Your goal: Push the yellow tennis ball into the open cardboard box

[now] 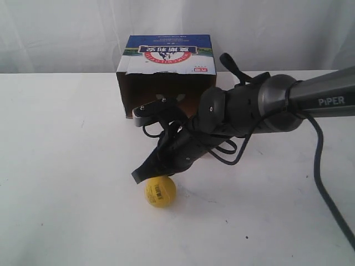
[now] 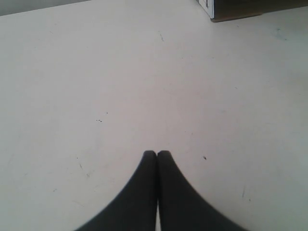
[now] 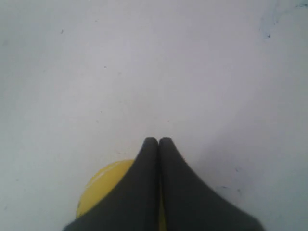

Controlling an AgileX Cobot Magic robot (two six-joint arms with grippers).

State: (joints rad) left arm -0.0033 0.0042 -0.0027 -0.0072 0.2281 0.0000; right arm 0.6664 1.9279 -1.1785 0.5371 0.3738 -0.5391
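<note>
The yellow tennis ball rests on the white table near the front, a small barcode-like mark on its face. My right gripper is shut and empty, its tips just above the ball's upper left side; in the right wrist view the ball shows partly hidden under the closed gripper. Behind the arm stands the open cardboard box, its dark opening facing the front and a blue printed panel on top. My left gripper is shut over bare table, with a corner of the box far off.
The right arm reaches across the middle in front of the box's opening, with a black cable trailing at the right. A white curtain hangs behind the white table.
</note>
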